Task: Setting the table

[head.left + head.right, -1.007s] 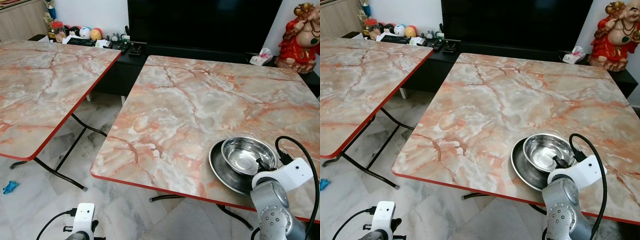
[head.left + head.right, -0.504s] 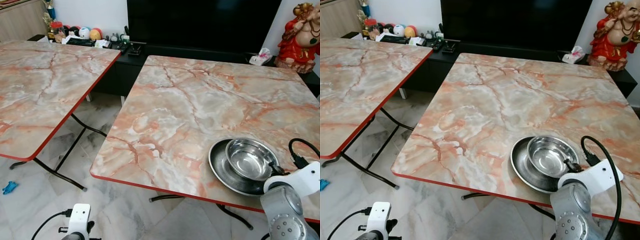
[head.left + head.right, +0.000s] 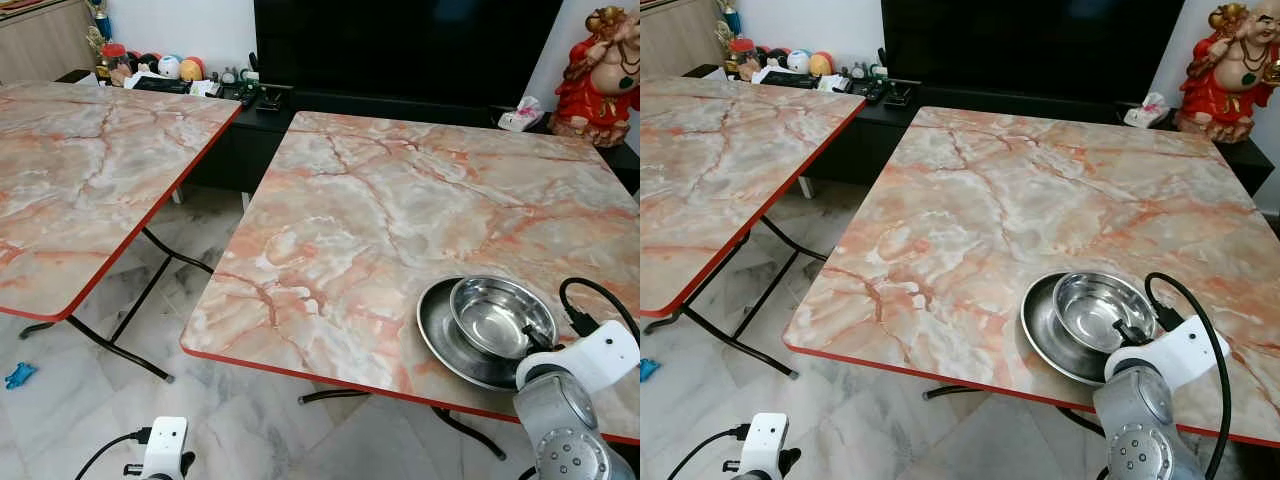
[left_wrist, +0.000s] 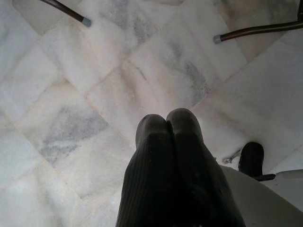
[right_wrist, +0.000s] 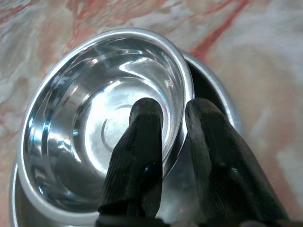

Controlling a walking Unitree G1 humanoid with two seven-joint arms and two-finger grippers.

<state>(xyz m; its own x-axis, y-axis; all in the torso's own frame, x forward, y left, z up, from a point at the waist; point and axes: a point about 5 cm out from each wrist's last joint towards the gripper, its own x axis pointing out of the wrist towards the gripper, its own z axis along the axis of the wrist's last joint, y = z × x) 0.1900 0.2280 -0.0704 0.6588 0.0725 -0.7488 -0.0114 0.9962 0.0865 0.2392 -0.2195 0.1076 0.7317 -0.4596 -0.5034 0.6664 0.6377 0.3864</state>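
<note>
A shiny steel bowl (image 3: 500,316) sits inside a wider steel plate (image 3: 445,335) near the front right edge of the marble-patterned table (image 3: 380,200). My right gripper (image 5: 175,116) is at the bowl's near right rim. One black finger is inside the bowl (image 5: 94,142) and the other outside, pinching the rim above the plate (image 5: 213,90). From the head views the silver wrist (image 3: 560,390) hides most of the fingers. My left gripper (image 4: 168,125) hangs low over the tiled floor, shut on nothing.
A second marble table (image 3: 80,170) stands to the left across a floor gap with folding legs. Behind are a black TV cabinet, small toys (image 3: 150,70), a tissue pack (image 3: 522,115) and a red statue (image 3: 600,75). A blue item (image 3: 18,375) lies on the floor.
My right wrist moved right and down, then came back slightly. The bowl shifted a little to the right inside the plate. The left wrist sank lower in view.
</note>
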